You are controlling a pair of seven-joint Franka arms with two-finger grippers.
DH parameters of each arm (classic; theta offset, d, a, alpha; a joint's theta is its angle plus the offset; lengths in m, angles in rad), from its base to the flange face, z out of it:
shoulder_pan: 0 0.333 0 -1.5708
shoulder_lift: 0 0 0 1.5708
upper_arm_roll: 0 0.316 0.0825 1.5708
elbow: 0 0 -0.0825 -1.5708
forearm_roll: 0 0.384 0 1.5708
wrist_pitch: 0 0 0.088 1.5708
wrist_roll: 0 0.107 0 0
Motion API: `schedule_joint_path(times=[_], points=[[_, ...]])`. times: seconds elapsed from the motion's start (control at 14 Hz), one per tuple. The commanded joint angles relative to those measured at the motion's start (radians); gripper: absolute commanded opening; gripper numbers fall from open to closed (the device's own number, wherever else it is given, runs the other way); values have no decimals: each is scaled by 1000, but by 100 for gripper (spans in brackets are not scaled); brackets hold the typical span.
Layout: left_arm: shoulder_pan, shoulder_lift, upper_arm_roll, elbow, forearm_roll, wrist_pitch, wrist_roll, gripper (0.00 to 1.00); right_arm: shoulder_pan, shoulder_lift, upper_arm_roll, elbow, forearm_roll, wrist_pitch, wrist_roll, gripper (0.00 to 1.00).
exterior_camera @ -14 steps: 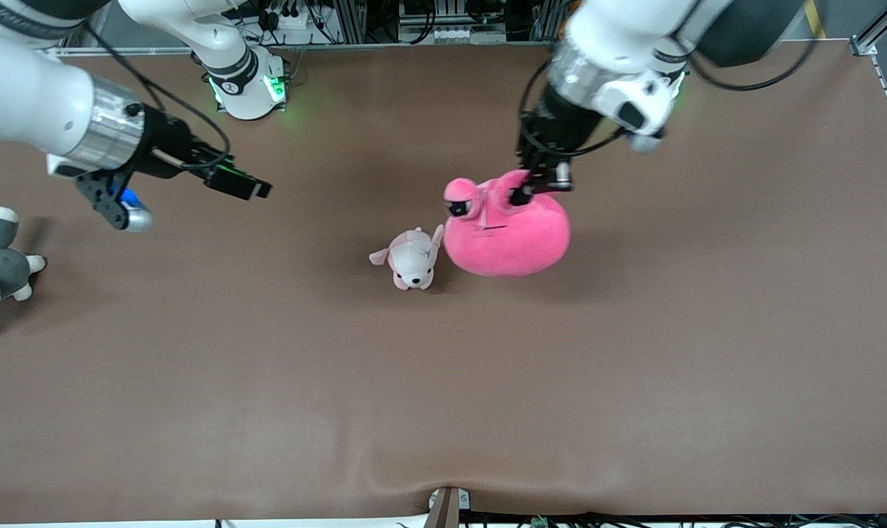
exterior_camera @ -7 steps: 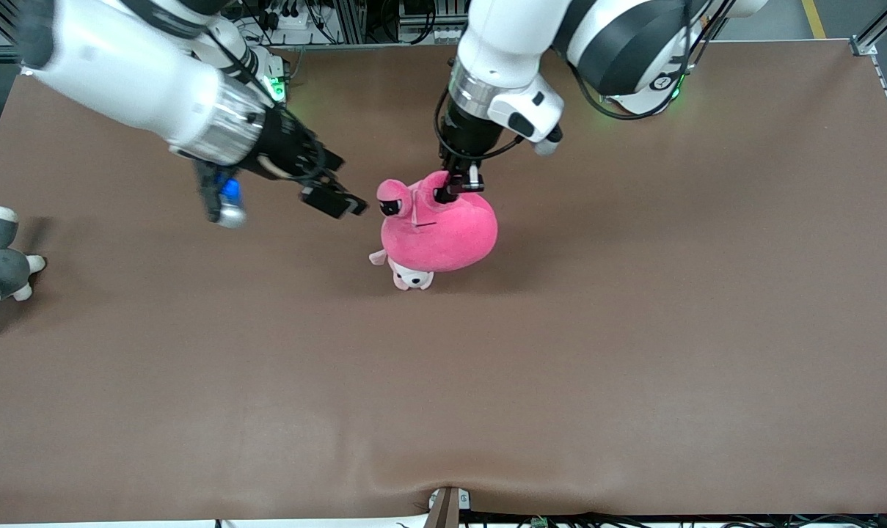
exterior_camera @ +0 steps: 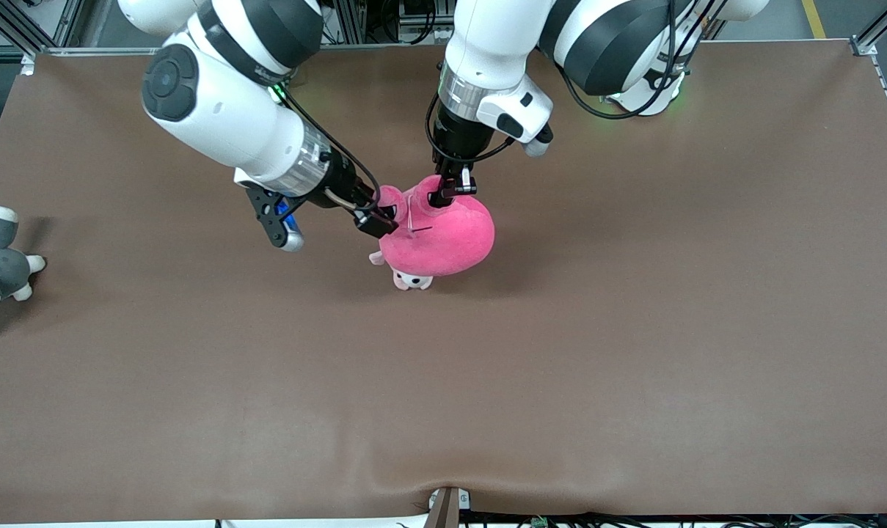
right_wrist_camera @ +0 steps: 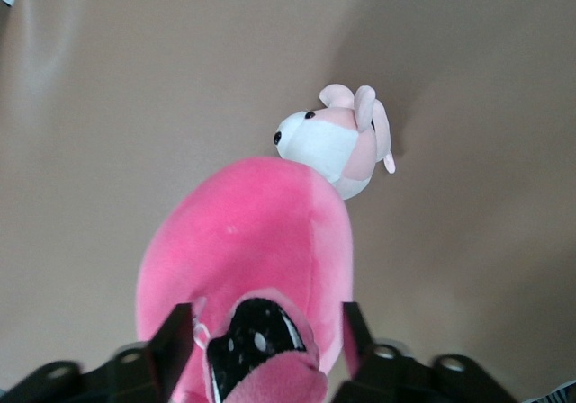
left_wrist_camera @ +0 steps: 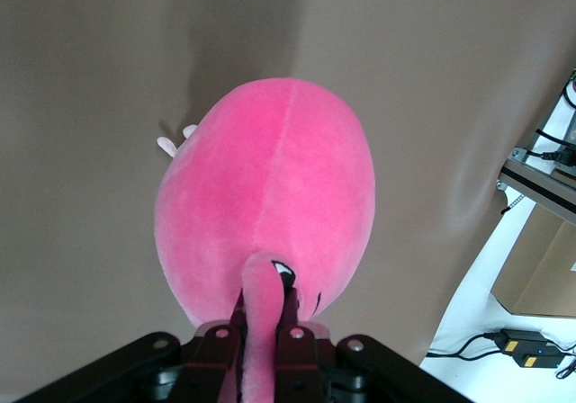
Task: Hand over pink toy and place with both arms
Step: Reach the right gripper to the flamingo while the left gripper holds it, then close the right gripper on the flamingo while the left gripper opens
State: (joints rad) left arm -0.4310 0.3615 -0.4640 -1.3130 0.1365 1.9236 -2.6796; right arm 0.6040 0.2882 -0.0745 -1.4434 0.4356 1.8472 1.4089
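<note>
While hanging pinched in the left hand [exterior_camera: 449,192], pink toy [exterior_camera: 439,238] hides most of puppy plush [exterior_camera: 412,279].

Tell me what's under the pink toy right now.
The pale puppy plush lies on the table under the pink toy, held up by the left gripper. Only its head and one ear show in the front view; its body is covered.

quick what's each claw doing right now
Left claw: shut on a stalk of the round hot-pink plush toy, holding it up.
Right claw: open, fingers either side of the toy's eye stalk, not yet closed.
</note>
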Motion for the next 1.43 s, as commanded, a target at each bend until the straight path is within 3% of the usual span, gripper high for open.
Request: schedule_joint_path(times=[0.0,0.07,0.21,0.64,0.79,0.86,0.93,1.21,1.36], points=[[-17,13,10,38,22,-12,-26,0,31,3,-8,14,-11,1,15,19],[-17,13,10,40,22,-12,-26,0,40,3,-8,14,-11,1,15,19],[-14,13,11,38,22,-12,-26,0,48,3,-8,14,-11,3,2,0],[-14,10,28,38,22,-12,-20,0,4,3,-13,18,69,-2,-2,0],[-11,10,28,38,22,-11,-19,36,-35,3,-11,37,83,-9,-2,0],[-9,10,28,38,22,-11,-19,88,-47,3,-11,40,95,-23,-4,0],[-9,11,31,38,22,-11,-19,100,-61,2,-13,41,98,-45,-5,0],[-6,7,47,38,22,-12,-2,100,-142,0,-14,61,92,-118,-24,0],[-3,4,65,35,22,-20,18,100,-234,-1,-16,61,94,-193,-144,0]])
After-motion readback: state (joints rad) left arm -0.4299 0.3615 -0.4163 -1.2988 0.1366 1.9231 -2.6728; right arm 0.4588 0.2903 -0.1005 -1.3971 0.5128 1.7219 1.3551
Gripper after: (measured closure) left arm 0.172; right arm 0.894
